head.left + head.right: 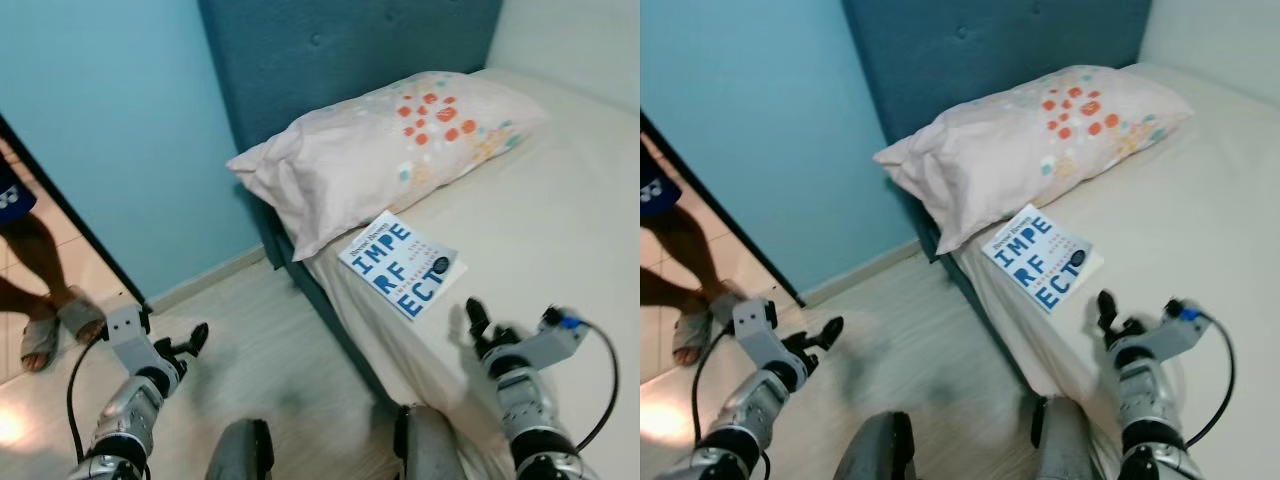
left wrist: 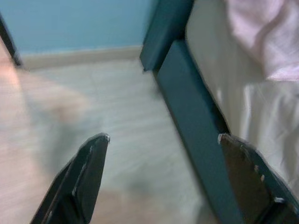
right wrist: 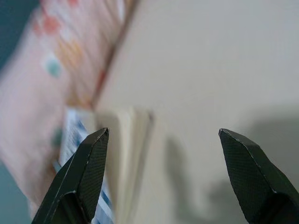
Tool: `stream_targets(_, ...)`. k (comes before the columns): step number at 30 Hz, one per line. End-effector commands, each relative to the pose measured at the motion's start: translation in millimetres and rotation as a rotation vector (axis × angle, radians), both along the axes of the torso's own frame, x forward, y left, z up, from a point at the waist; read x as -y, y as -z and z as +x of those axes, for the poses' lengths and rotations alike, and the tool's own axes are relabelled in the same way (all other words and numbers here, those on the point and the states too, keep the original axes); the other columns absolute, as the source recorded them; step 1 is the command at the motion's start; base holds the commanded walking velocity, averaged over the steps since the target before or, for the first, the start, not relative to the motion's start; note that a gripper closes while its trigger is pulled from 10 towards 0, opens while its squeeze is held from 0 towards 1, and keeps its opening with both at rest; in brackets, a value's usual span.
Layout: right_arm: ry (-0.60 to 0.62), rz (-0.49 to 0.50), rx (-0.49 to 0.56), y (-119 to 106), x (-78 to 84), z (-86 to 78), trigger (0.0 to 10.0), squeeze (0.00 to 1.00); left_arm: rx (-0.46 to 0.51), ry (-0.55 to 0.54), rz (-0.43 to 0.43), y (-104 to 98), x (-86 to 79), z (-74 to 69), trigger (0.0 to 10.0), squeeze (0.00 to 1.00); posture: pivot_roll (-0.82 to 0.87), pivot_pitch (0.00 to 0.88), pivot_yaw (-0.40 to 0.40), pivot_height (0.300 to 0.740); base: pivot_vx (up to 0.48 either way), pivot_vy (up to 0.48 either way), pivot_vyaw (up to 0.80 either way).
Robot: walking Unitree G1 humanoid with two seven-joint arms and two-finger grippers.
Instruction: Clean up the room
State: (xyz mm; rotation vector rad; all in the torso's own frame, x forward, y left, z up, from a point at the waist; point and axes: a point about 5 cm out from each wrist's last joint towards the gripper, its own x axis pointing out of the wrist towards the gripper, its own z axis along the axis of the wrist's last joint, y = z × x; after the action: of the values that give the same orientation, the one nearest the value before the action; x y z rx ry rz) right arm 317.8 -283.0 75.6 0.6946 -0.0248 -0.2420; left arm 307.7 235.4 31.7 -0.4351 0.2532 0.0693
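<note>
White with big blue letters, a paperback book [image 1: 400,264] lies flat on the beige mattress [image 1: 560,220], its upper corner touching a pale pink pillow [image 1: 380,150] dotted orange and teal. The right gripper [image 3: 163,144] hovers near the book, fingers spread. The left gripper [image 2: 161,149], also spread, hangs over the pale wooden floor [image 1: 250,340] beside the teal bed frame [image 2: 187,102]. A person's sandalled feet [image 1: 55,325] stand in the doorway.

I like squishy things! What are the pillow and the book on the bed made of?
The pillow looks like soft cloth: a matte, wrinkled pale pink case with orange and teal dots, puffed up by stuffing. The book looks like paper with a smooth printed cover in white and blue; the right wrist view shows its stacked page edges.
</note>
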Motion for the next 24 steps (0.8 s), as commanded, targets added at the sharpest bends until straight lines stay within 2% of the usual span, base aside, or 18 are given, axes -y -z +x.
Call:
stream_targets(1,-0.036,0.005,0.036,-6,-8.9,6.4,10.0,0.0,-0.06,-0.046,0.01,6,-11.6,-6.3,10.0,0.0,-0.08,0.074,0.072,0.616,0.0,0.0,0.0)
stream_targets(3,-0.07,-0.01,0.064,-14,-14.9,12.8,10.0,0.0,-0.087,-0.065,0.015,7,-12.5,-6.4,10.0,0.0,-0.08,0.072,0.069,0.621,0.0,0.0,0.0)
stream_targets(6,-0.173,-0.044,0.084,-19,-38.3,22.5,10.0,0.0,-0.147,-0.095,0.008,16,-11.5,-12.5,10.0,0.0,-0.08,0.067,0.057,0.636,0.0,0.0,0.0)
stream_targets(7,-0.212,-0.061,0.072,-16,-47.2,23.5,10.0,0.0,-0.168,-0.09,0.013,21,-9.0,-15.3,10.0,0.0,-0.08,0.073,0.051,0.641,-0.48,0.0,0.0)
stream_targets(11,-0.257,-0.071,0.049,-11,-58.0,23.4,10.0,0.0,-0.194,-0.082,0.024,26,-5.6,-18.9,10.0,0.0,-0.07,0.071,0.045,0.651,-0.48,0.0,0.0)
stream_targets(12,-0.296,-0.076,0.013,-1,-67.7,21.0,10.0,0.0,-0.207,-0.091,0.019,31,-4.9,-23.5,10.0,0.0,-0.07,0.075,0.043,0.661,0.0,0.0,0.0)
stream_targets(14,-0.296,-0.076,0.013,-1,-67.7,21.0,10.0,0.0,-0.207,-0.091,0.019,31,-4.9,-23.5,10.0,0.0,-0.07,0.075,0.043,0.661,0.0,0.0,0.0)
stream_targets(16,-0.337,-0.088,-0.042,12,-77.9,16.3,10.0,0.0,-0.225,-0.101,0.013,36,-4.9,-29.8,10.0,0.0,-0.07,0.073,0.043,0.671,0.0,0.0,0.0)
stream_targets(20,-0.354,-0.095,-0.073,19,-81.8,12.9,10.0,0.0,-0.242,-0.101,0.015,40,-4.8,-33.6,10.0,0.0,-0.07,0.073,0.043,0.675,0.0,0.0,0.0)
stream_targets(21,-0.363,-0.1,-0.112,27,-84.2,8.3,10.0,0.0,-0.268,-0.103,0.019,45,-5.3,-38.8,10.0,0.0,-0.07,0.074,0.045,0.68,0.0,0.0,0.0)
stream_targets(24,-0.374,-0.127,-0.328,68,-85.8,-20.1,10.0,0.0,-0.395,-0.118,0.043,65,-8.0,-63.1,10.0,0.0,-0.08,0.071,0.05,0.695,0.0,0.0,0.0)
